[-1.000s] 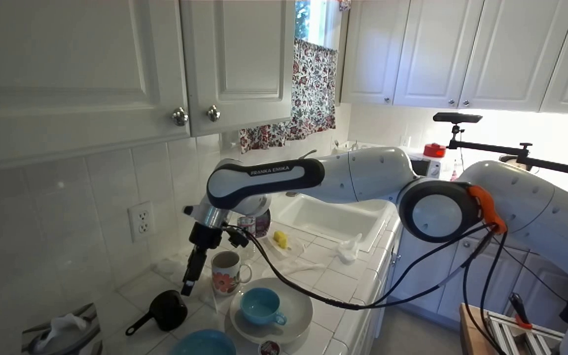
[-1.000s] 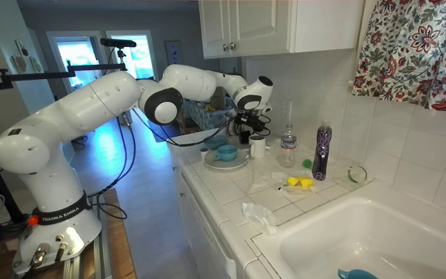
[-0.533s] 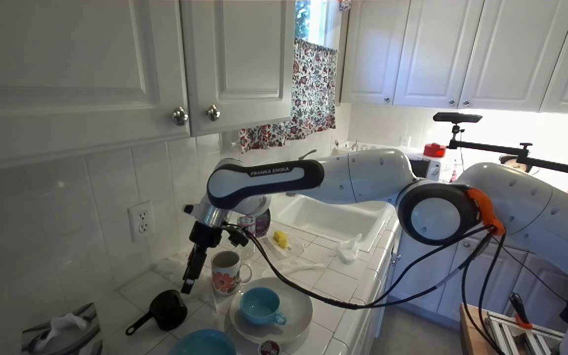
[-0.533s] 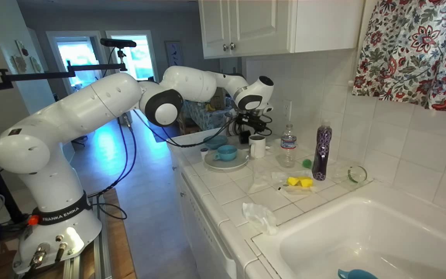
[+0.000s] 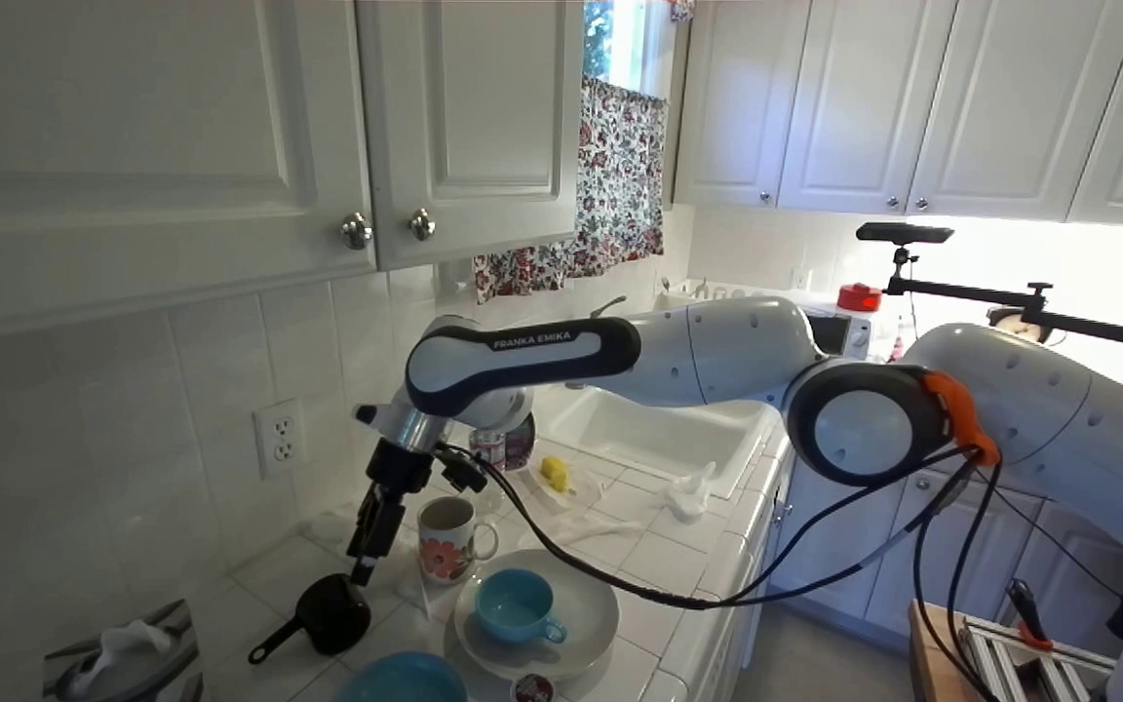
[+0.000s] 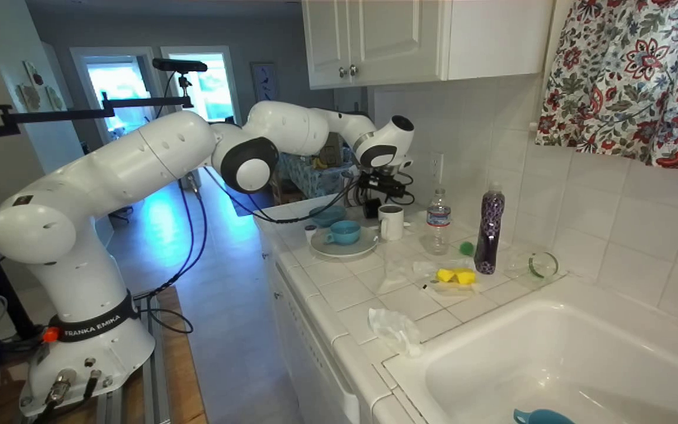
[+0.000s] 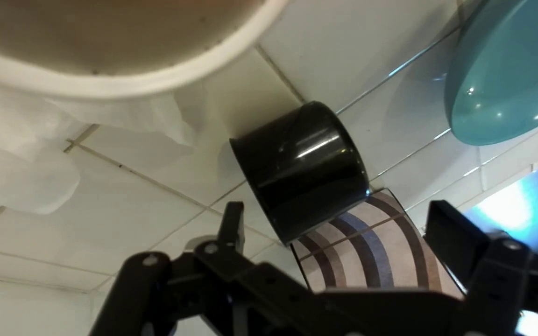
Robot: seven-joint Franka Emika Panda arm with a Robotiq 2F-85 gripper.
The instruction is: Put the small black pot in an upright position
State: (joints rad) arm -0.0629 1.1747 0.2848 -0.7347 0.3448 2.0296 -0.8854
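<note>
A: How does the small black pot (image 7: 302,172) lie?

B: On its side, on the tiled counter (image 5: 657,558), near the flowered mug (image 5: 443,546). In an exterior view its straight handle (image 5: 275,641) slants down to the lower left, away from the gripper (image 5: 362,573)

A: And the body's long axis?

B: The wrist view looks onto the curved flank, so the axis runs across there, rising toward the right. Which end is the mouth I can't tell, and the handle is hidden in that view

A: What are the jaws doing?

B: Standing wide apart; the black fingers (image 7: 232,224) are well clear of each other. In an exterior view a finger overlaps the pot's edge, though contact I can't judge

A: And the containers?

B: The mug is upright and brown inside, liquid or stain I can't say. A blue cup (image 5: 513,603) stands on a grey plate (image 5: 593,624), and a blue bowl (image 7: 507,84) sits near the pot

A: Does any view have something to itself?

B: An exterior view shows a blue vessel (image 6: 542,418) in the sink (image 6: 521,335), cut off by the frame, and a purple bottle (image 6: 489,232) standing in full. The wrist view gives brown and blue bands on a striped panel (image 7: 376,254), partly behind the pot
</note>
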